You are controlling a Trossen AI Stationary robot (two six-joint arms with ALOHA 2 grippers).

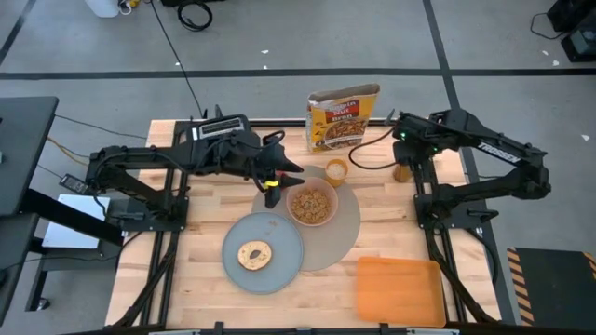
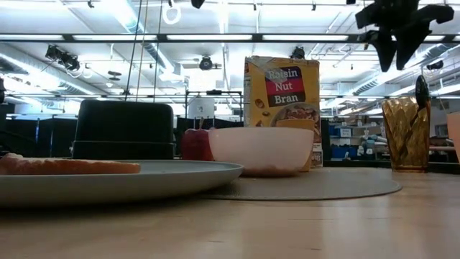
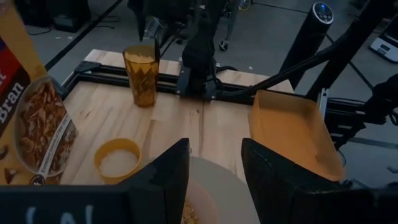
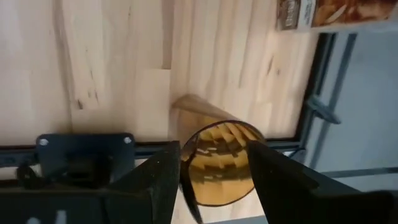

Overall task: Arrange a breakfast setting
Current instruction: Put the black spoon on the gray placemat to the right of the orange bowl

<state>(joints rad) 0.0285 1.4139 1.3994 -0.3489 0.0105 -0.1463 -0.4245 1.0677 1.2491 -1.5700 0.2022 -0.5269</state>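
Right gripper [image 4: 211,180] directly above the amber tumbler [image 4: 221,163] near the table's back-right edge, fingers part-open straddling its rim, not gripping. Pink bowl [image 1: 312,205] on mat [image 1: 346,233], well left of tumbler. Left gripper [image 1: 279,172] half-open beside bowl.

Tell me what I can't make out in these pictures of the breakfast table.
- Bowl contents: in the low view, hidden by its own wall.
- Apple: in the low view, partly behind the bowl.
- Bagel: in the low view, cut off by the left edge.
- Right pincer: in the low view, cut off by the top edge.
- Cereal box name: in the left wrist view, cut by the edge.
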